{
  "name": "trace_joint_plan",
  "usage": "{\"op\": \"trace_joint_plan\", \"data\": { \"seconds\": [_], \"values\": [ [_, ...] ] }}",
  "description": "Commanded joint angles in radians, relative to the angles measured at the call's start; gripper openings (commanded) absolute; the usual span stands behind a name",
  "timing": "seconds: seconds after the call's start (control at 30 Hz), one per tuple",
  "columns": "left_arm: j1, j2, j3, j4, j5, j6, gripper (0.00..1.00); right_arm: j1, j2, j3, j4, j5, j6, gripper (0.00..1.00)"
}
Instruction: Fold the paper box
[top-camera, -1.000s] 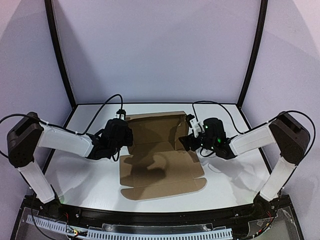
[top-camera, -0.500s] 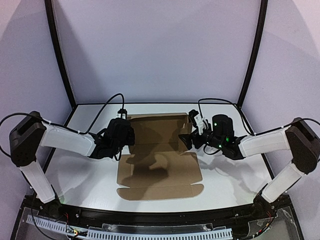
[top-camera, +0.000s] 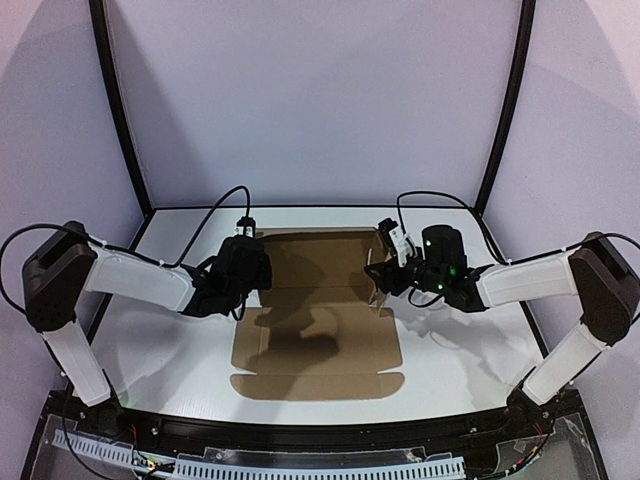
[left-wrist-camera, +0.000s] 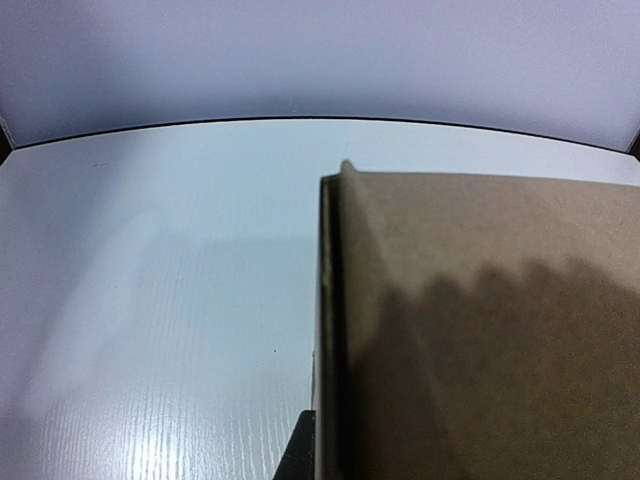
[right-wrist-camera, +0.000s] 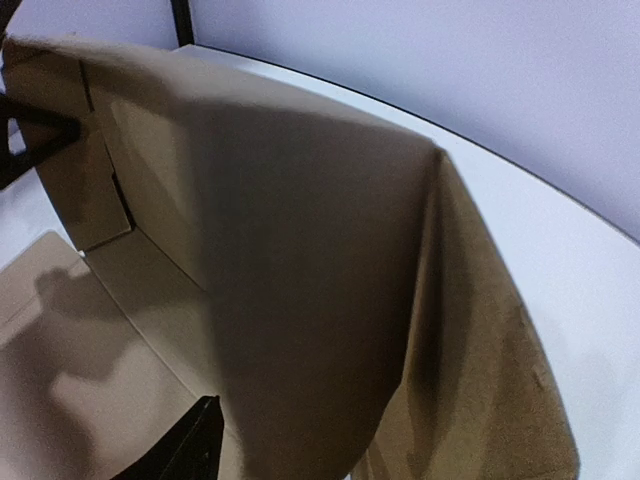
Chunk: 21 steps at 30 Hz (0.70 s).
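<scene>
The paper box (top-camera: 315, 330) lies mid-worktop (top-camera: 450, 350), its front panel flat and its rear wall raised. The left gripper (top-camera: 250, 268) pinches the left rear corner flap. The right gripper (top-camera: 383, 280) is open around the right one (each wrist view shows cardboard beside one dark finger).

Paper box (top-camera: 315, 300): matt brown cardboard, smooth.
Table (top-camera: 170, 360): white, faintly wood-grained, slight sheen.
Backdrop (top-camera: 320, 100): smooth, matt, pale.
</scene>
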Motion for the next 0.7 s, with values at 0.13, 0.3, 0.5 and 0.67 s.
{"op": "trace_joint_plan", "data": {
  "seconds": [0.13, 0.3, 0.5, 0.67],
  "values": [
    [-0.019, 0.057, 0.020, -0.153, -0.034, -0.068, 0.01, 0.004, -0.086, -0.038, -0.061, -0.189, 0.119, 0.75],
    [-0.021, 0.073, 0.037, -0.206, -0.070, -0.114, 0.01, 0.004, -0.155, -0.061, -0.089, -0.297, 0.144, 0.81],
    [-0.021, 0.077, 0.034, -0.217, -0.046, -0.138, 0.01, 0.004, -0.194, -0.050, -0.168, -0.381, 0.078, 0.87],
    [-0.022, 0.075, 0.031, -0.220, -0.024, -0.141, 0.01, 0.004, -0.143, -0.022, -0.227, -0.309, 0.004, 0.84]
  ]
}}
